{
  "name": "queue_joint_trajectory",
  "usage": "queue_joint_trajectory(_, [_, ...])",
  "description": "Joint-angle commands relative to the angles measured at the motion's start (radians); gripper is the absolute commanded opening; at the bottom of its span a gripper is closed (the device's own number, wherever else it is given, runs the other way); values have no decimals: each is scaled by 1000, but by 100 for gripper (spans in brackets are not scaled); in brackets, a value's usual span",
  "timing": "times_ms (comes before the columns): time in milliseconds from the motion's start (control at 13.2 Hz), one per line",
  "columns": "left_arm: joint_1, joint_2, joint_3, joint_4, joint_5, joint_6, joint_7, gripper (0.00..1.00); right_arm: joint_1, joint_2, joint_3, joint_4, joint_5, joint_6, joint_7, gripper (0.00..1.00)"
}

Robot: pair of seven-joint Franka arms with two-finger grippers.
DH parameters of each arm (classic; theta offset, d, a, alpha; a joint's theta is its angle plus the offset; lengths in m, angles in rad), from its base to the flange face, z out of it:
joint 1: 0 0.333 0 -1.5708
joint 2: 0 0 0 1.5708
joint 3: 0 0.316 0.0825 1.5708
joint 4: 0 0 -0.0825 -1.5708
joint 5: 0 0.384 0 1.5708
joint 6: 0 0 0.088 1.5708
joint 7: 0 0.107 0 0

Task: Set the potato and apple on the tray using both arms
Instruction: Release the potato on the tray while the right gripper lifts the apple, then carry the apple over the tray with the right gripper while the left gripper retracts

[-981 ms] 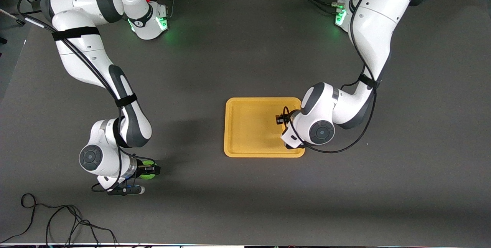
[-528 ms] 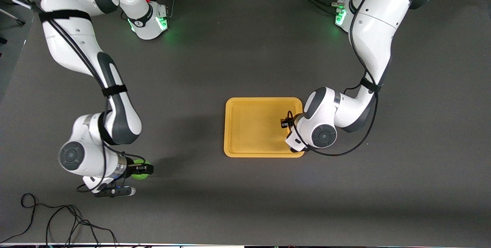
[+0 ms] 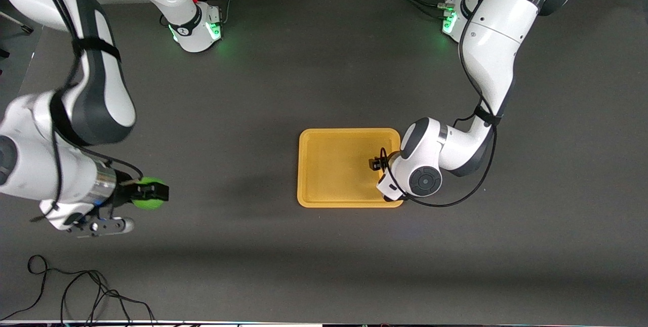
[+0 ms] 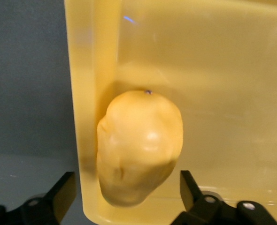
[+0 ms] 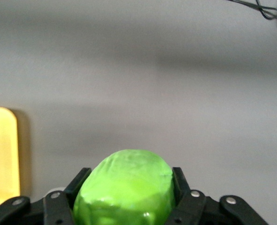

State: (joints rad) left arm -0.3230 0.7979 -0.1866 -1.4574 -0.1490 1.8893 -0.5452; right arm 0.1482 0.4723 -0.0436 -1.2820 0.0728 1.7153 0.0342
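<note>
Potato (image 4: pixel 139 147) lying in tray (image 3: pixel 329 200) between spread left pincer (image 4: pixel 126 192); apple (image 3: pixel 148 200) clamped in right pincer (image 3: pixel 152 193), well apart from tray.

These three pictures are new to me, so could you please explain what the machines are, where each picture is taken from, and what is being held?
Two white robot arms stand at a dark table, each ending in a two-finger gripper. The wide picture looks down from a high camera facing them; the two close-ups come from cameras on the arms' wrists.

The left gripper is over the yellow tray. Its wrist view shows the fingers spread apart with the potato lying loose in the tray against its rim, so the potato is delivered. In the wide picture the arm hides the potato.

The right gripper is in the air over the right arm's end of the table, shut on the green apple. The apple has yet to reach the tray.
</note>
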Motion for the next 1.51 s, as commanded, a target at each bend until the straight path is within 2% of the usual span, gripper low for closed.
queue_joint_trajectory(0, [4, -25, 2, 31, 16, -28, -22, 100, 43, -70, -2, -40, -10, -54, 9, 58])
queue_joint_trajectory(226, [97, -217, 19, 31, 28, -177, -9, 99, 141, -96, -4, -62, -11, -54, 136, 58])
queue_joint_trajectory(377, [198, -363, 19, 29, 95, -248, 16, 99, 212, -90, -4, -60, -13, -49, 251, 58])
queue_joint_trajectory(679, [442, -577, 19, 12, 134, -364, 439, 100, 399, -25, -5, -22, -33, -7, 554, 58])
queue_joint_trajectory(830, [484, -617, 21, 5, 178, -366, 497, 100, 496, 92, -2, 120, -33, -2, 737, 58])
queue_joint_trajectory(1057, [499, -672, 21, -93, 221, -288, 584, 100, 622, 280, -2, 341, -33, 1, 952, 58])
queue_joint_trajectory(1132, [498, -664, 21, -97, 221, -273, 584, 100, 654, 325, -2, 380, -31, 22, 975, 58])
queue_joint_trajectory(1434, [502, -669, 21, -165, 221, -253, 599, 100, 702, 442, -5, 374, -45, 166, 978, 58])
